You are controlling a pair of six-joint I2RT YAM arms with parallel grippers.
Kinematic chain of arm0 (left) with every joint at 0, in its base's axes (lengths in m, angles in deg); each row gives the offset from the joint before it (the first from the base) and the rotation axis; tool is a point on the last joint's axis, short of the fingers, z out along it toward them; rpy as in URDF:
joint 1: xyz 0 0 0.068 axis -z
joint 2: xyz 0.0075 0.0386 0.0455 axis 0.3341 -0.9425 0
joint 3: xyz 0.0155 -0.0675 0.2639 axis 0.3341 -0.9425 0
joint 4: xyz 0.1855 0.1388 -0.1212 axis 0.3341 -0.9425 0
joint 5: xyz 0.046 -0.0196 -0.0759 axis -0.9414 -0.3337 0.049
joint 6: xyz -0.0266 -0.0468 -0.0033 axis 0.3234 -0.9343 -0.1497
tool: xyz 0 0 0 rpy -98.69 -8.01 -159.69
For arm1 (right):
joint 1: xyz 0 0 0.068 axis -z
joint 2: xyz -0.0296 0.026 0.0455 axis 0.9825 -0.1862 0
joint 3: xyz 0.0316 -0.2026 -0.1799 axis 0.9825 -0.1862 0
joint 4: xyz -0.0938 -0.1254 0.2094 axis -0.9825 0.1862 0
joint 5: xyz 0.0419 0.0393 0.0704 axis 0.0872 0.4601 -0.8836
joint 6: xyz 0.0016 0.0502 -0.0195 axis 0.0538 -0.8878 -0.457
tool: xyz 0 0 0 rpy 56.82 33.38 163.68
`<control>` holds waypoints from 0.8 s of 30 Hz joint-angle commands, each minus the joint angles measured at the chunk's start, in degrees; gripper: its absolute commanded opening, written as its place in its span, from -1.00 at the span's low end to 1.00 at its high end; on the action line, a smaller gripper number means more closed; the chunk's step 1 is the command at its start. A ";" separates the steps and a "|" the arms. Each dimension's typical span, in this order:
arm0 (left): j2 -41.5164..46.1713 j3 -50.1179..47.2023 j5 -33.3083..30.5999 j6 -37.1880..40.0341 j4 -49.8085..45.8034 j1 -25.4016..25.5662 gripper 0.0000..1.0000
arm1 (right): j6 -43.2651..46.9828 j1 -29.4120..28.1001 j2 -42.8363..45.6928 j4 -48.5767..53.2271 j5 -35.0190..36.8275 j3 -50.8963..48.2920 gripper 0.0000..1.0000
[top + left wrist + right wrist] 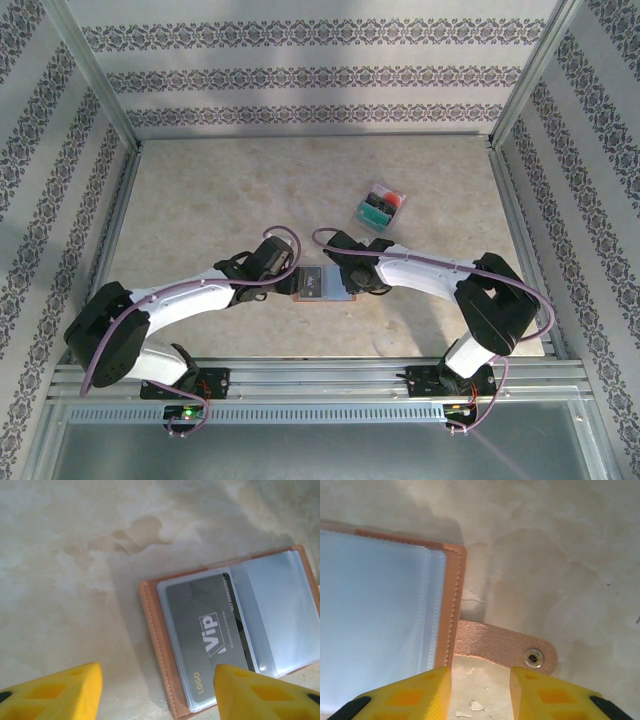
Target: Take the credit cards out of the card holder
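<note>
Near table centre, card holder (338, 292) lying open between both low, inward-reaching arms, left gripper (156, 680) agape, empty, above its grey card (207, 635), right gripper (480, 677) part-open, empty, at snap strap (505, 647), loose cards (380, 207) farther back, just right of centre.

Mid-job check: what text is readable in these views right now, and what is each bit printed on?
"VIP": large white letters on the dark grey card, sleeved in the card holder.
"LOGO": gold letters near that card's lower corner.
Fine print along the card's edge: too small to read.
Printing on the loose cards in the top view: too small to read.
</note>
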 commanded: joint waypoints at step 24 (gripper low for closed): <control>-8.51 -2.78 7.68 -4.44 13.66 -0.51 -0.59 | -5.05 1.24 -1.11 -15.66 -22.49 1.76 -0.57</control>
